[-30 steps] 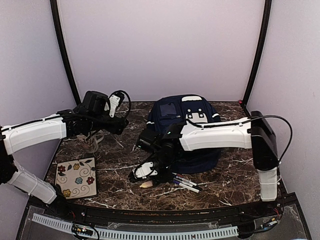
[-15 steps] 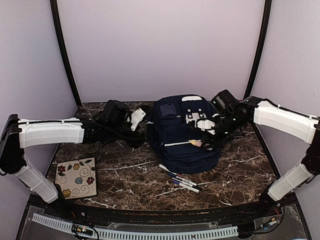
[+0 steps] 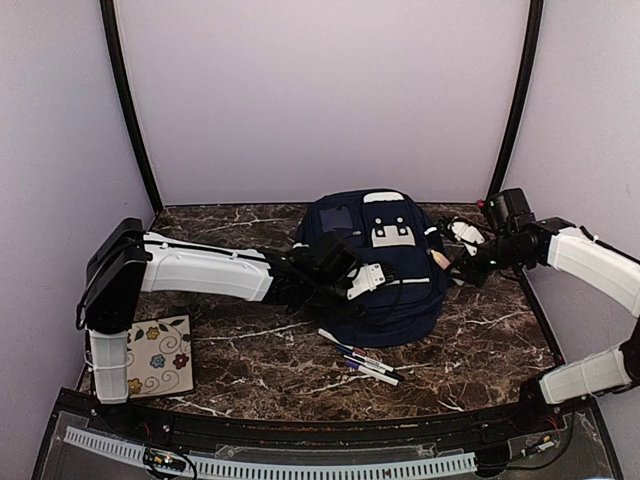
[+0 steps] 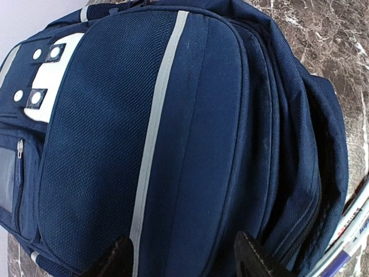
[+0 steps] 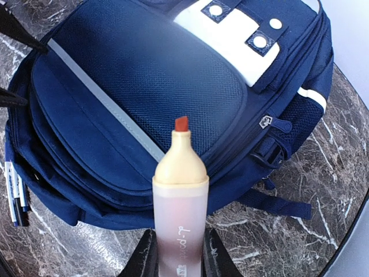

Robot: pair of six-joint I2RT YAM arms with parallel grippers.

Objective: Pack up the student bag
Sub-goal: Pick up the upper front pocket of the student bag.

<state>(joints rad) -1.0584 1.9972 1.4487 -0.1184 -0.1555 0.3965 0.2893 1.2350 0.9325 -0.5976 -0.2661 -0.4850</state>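
The student bag [image 3: 372,262] lies flat in the middle of the table, navy with thin pale stripes and a white studded patch [image 3: 392,235]. In the left wrist view the student bag [image 4: 173,127] fills the picture. My left gripper [image 3: 370,280] hovers over its front pocket, open, with its fingertips [image 4: 118,261] apart on either side of the fabric. My right gripper [image 3: 450,250] is at the bag's right side, shut on a highlighter [image 5: 180,196] with a cream collar and a red tip. The highlighter points toward the student bag [image 5: 144,98].
Several pens [image 3: 362,364] lie on the marble just in front of the bag, also seen as pens [image 5: 14,199] and pens [image 4: 353,228]. A flowered square pad [image 3: 153,357] sits at the front left. Black frame posts rise at the back corners.
The left arm swung from the back left across to the bag's front, its jaws narrowing a little. The right arm carried the highlighter from the table's front up to the bag's right side.
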